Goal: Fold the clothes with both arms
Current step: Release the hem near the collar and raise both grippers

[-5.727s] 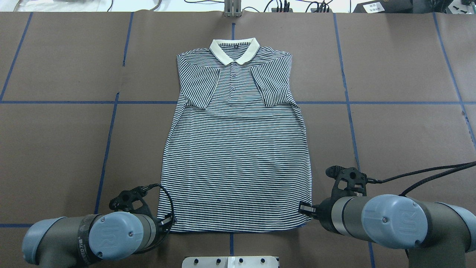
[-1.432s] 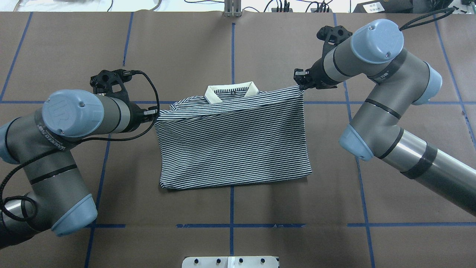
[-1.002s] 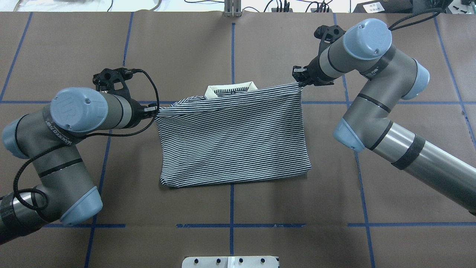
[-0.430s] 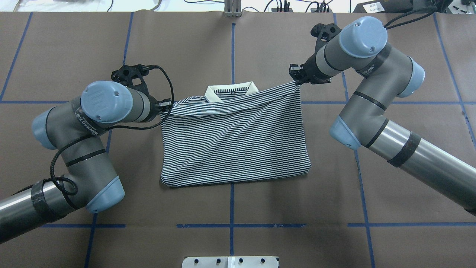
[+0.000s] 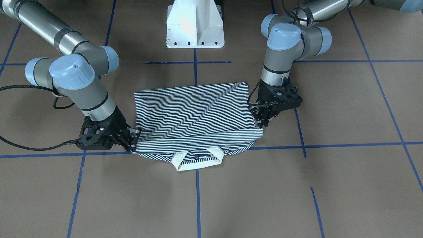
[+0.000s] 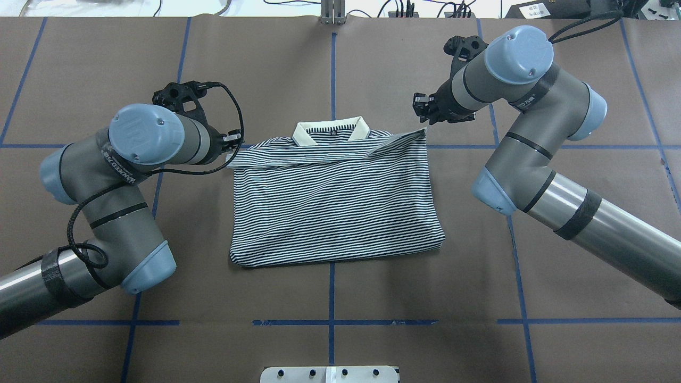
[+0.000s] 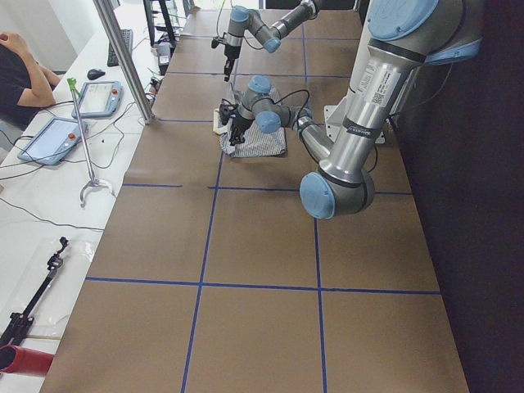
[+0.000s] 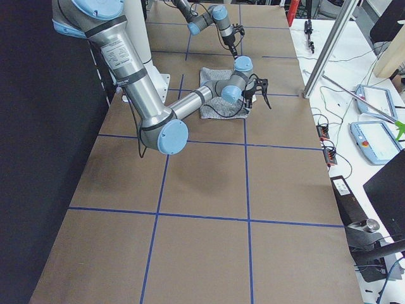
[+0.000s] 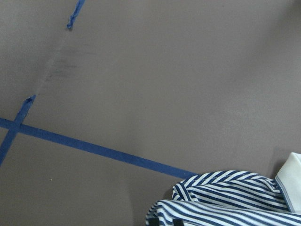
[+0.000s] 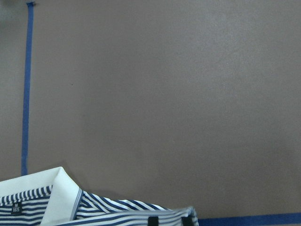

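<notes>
Both hem corners of the striped polo shirt (image 6: pixel 335 207) have dropped out of the grippers since a moment ago. The cloth, then pulled taut and slanting between them, now lies slack and flat on the brown-papered worktop (image 6: pixel 383 64). The right gripper (image 6: pixel 421 109) hangs just beyond the far right corner of the folded hem, clear of it, jaws parted and empty. Its wrist view shows two dark fingertips (image 10: pixel 190 219) set apart, with the striped edge lying by them. The left gripper (image 6: pixel 232 146) sits just beside the far left corner, jaws likewise spread with nothing in them. The shirt lies folded in half at the worktop's middle, its hem brought up just short of the cream collar (image 6: pixel 304 135). The collar peeks out at the far edge, on the centre line of blue tape (image 6: pixel 332 69). A small dark label (image 10: pixel 16 207) inside the collar carries white print too small to read. The left arm (image 6: pixel 101 218) has a blue joint cap (image 6: pixel 139 133) embossed "UR"; white lettering on its black band (image 6: pixel 114 164) is not legible.
</notes>
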Available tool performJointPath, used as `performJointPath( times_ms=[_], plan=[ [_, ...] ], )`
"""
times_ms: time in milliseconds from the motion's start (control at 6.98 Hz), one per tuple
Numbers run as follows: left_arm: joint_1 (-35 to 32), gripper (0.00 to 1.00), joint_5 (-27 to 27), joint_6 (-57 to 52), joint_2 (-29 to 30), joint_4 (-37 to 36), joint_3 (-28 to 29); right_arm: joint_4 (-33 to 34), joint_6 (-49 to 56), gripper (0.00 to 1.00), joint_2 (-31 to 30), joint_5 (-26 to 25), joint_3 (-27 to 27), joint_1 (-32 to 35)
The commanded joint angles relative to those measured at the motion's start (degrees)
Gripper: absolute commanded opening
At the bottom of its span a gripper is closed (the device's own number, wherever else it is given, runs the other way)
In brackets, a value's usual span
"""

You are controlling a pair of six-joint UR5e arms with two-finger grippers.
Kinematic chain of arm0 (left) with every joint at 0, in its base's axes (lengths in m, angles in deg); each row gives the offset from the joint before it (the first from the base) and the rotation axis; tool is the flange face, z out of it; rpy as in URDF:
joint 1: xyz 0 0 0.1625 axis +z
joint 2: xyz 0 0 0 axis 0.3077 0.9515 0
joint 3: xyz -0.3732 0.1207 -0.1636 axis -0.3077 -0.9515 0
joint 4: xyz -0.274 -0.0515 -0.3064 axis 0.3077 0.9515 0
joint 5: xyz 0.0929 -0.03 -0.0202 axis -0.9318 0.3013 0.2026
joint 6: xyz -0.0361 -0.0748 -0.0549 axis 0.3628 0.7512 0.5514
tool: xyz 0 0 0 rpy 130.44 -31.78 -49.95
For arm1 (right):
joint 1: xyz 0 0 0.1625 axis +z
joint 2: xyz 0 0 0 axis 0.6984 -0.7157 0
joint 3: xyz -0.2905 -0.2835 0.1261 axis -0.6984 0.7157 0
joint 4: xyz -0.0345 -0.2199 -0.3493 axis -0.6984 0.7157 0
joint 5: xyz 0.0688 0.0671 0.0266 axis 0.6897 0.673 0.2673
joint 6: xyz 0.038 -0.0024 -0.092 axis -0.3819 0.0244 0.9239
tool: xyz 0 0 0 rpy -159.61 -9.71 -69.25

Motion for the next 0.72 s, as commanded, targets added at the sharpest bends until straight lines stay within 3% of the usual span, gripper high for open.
performJointPath(
  times_ms=[0, 430, 573],
  plan=[
    [-0.92, 1.0, 1.75, -0.24, 0.3, 0.05, -0.02, -1.12, 0.25, 1.0, -0.31, 0.23, 0.07, 0.02],
    [-0.92, 1.0, 5.26, -0.41, 0.3, 0.05, -1.16, -0.43, -1.06, 1.0, -1.45, 2.86, -1.94, -0.42],
    [-0.92, 1.0, 5.81, -0.32, 0.39, -0.12, -2.73, 0.62, -5.86, 1.0, -5.72, 2.87, -5.87, -2.42]
  ],
)
